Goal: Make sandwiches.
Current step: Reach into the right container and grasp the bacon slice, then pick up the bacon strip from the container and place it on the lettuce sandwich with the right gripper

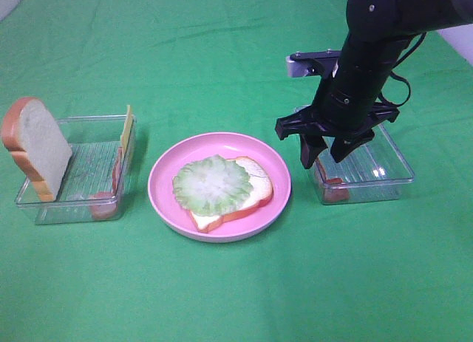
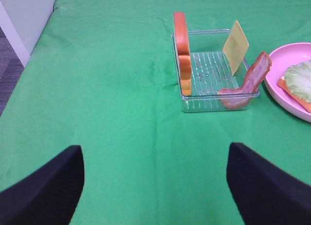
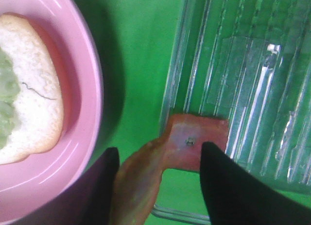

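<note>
Right wrist view alone showed a reddish-pink meat strip (image 3: 187, 142) draped over the rim of the clear plastic right tray (image 3: 177, 79), between the right gripper's (image 3: 160, 186) parted, empty jaws. Left wrist view alone showed the left gripper (image 2: 155, 186), jaws wide, above green cloth (image 2: 97, 89). From the high view, the black arm (image 1: 369, 54) hid part of that tray. The sandwich, a white bread slice (image 1: 255, 181) under a green lettuce leaf (image 1: 212, 184), lay on the round pink plate (image 1: 166, 165) beside it.

A tabletop (image 1: 222, 298) covered in green cloth is shown. Three things are set directly on it, in a row across its middle: a clear plastic tray (image 1: 70, 210) toward the left edge, a round pink plate (image 1: 159, 187) at the centre, and a second clear tray (image 1: 377, 185) toward the right edge.
</note>
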Controlling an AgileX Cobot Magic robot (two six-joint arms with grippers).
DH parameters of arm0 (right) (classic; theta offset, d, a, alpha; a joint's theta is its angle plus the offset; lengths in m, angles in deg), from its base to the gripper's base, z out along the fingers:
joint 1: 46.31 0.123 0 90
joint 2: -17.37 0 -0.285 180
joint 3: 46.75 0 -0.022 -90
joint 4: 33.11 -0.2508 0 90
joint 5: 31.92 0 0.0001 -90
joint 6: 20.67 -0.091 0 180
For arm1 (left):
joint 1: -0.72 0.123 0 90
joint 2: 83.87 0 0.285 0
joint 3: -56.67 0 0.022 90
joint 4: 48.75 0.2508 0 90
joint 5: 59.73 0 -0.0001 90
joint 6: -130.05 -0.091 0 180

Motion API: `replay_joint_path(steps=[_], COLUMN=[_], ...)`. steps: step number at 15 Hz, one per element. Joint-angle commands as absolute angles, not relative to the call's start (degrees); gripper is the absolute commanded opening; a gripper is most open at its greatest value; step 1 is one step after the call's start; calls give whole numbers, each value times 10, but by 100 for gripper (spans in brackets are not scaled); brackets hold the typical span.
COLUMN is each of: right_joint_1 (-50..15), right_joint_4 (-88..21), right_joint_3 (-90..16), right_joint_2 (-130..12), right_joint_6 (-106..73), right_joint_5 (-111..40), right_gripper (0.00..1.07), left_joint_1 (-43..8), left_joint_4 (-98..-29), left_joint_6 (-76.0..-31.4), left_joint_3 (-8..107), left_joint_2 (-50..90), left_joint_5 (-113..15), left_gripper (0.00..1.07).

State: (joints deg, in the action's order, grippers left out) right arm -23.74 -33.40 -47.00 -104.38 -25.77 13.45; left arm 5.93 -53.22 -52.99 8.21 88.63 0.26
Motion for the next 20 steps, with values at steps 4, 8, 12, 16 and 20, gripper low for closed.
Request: replay_joint_path(steps=[4, 8, 12, 16, 20], right_joint_1=[-239, -239, -239, -237, -236], right_joint_4=[-331, -331, -331, -367, -556], right_joint_3=[-472, -472, -488, -506, -506], right_joint_2=[-1045, -1045, -1018, -921, -883], right_joint_6=[-251, -251, -251, -249, -136], right_joint_5=[135, 136, 160, 176, 156], right_gripper=[9, 0, 0, 0, 0], left_joint_1=[60, 60, 60, 60, 60], left_joint_4=[-531, -531, -531, -531, -531], left_joint_6=[-530, -530, -530, -530, -530], left_joint_3=[82, 82, 82, 82, 82], left_joint_2=[898, 898, 898, 898, 898], left_joint_5=[-3, -3, -3, -3, -3], left_gripper=[77, 77, 77, 77, 77])
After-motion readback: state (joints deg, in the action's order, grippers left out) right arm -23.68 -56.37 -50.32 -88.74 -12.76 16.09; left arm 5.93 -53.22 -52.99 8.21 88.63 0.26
